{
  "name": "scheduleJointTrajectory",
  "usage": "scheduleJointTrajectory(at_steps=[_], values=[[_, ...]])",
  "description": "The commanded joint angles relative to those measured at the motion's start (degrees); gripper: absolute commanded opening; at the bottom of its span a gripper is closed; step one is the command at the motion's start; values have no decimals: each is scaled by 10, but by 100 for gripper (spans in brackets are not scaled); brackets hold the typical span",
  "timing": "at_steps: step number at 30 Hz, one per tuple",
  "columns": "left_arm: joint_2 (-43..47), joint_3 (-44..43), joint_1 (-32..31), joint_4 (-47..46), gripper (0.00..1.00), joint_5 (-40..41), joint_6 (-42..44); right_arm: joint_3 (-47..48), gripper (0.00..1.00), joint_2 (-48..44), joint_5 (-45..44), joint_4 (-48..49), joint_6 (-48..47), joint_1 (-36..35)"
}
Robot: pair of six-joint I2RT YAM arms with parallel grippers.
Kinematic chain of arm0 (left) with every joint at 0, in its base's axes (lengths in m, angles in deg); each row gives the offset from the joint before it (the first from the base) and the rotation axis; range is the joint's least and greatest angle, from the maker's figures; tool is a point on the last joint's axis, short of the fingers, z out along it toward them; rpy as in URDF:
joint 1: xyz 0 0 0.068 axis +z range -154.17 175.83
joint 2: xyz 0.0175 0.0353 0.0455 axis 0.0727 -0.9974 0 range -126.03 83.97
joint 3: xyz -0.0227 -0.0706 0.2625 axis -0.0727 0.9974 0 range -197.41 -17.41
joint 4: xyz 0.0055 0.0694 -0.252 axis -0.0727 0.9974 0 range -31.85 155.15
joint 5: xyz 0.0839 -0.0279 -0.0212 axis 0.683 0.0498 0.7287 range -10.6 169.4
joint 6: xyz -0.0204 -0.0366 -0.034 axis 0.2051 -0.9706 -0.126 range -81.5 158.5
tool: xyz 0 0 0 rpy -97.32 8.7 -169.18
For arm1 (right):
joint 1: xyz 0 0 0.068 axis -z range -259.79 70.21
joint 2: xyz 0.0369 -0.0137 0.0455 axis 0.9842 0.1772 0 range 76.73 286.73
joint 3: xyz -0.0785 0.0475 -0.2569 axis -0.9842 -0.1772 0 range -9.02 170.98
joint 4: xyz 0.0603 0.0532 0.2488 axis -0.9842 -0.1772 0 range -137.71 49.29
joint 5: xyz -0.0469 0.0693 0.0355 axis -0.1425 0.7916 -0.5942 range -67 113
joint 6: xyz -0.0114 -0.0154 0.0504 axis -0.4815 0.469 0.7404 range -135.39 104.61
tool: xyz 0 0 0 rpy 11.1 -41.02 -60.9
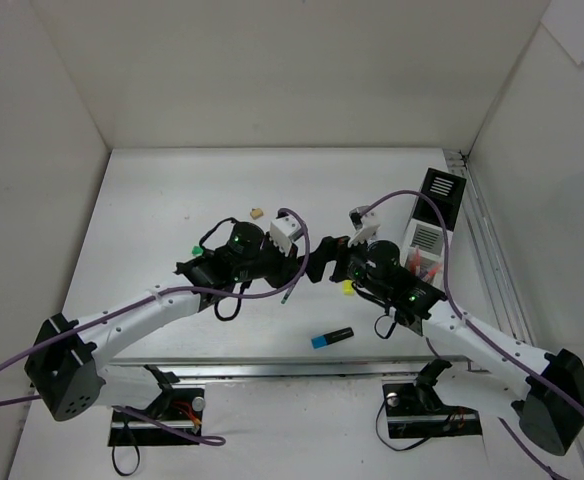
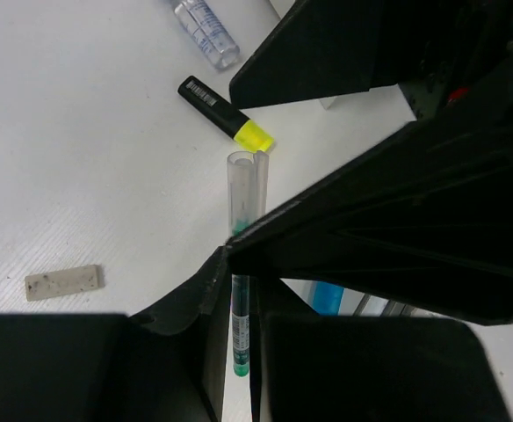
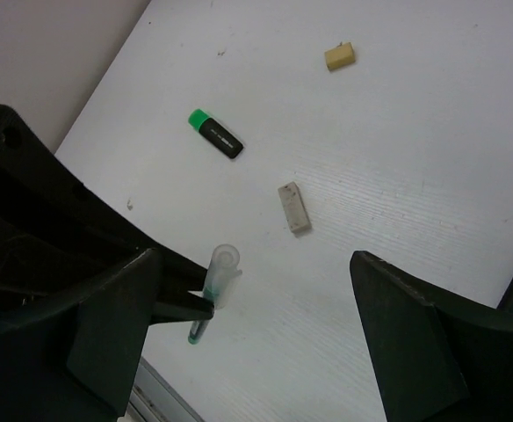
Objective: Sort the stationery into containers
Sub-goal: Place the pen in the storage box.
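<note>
My left gripper (image 2: pixel 242 294) is shut on a green pen with a clear cap (image 2: pixel 244 189), holding it above the table; the top view shows this pen (image 1: pixel 290 289) below the meeting grippers. My right gripper (image 3: pixel 256 338) stands open, its fingers wide on either side of the same pen (image 3: pixel 214 283), which is close to its left finger and not gripped by it. The containers (image 1: pixel 434 215) stand at the right: a black section and white ones, with pens in the nearest. Loose stationery lies around: a yellow highlighter (image 2: pixel 227 110), a glue bottle (image 2: pixel 205 31), a white eraser (image 2: pixel 63 282).
A blue highlighter (image 1: pixel 332 338) lies near the front edge. A green highlighter (image 3: pixel 216 134) and a tan eraser (image 3: pixel 340 56) lie at the back left, a white eraser (image 3: pixel 293 207) between them and the grippers. White walls enclose the table.
</note>
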Motion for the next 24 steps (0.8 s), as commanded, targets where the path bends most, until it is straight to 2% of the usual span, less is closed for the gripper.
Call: scheduleJointTrajectory(at_steps=[1,2,3,4,7,11,13,15,16,17,18,22,24], values=[[12,-22,-7,-61,0,4,7,34,85,25,-46,58,22,-20],[12,-22,-13,-61,0,3,9,34,69,30,-51,67,32,-23],[13,-22,-13,-62,0,3,9,34,59,38,-59,73,38,-25],[13,-21,-13,-64,0,3,10,34,42,42,-59,90,47,-26],[15,-22,-18,-66,0,1,9,42,32,53,-58,103,47,-36],[19,-19,-18,-69,0,9,6,45,0,50,-60,105,46,-44],[19,-24,-18,-62,2,24,-3,45,0,31,-89,100,43,-46],[20,-31,-18,-47,33,42,-8,46,0,3,-129,66,25,-45],[22,-31,-18,-43,55,76,-18,56,0,-11,-152,47,3,-45],[25,-30,-18,-36,86,95,-24,59,0,-25,-177,-2,-6,-45],[30,-31,-18,-18,98,121,-32,62,0,-56,-236,-25,-17,-48],[51,-26,20,41,99,223,-93,63,0,-152,-390,-124,-78,-39],[64,-14,77,87,100,237,-159,62,0,-206,-475,-178,-95,-34]])
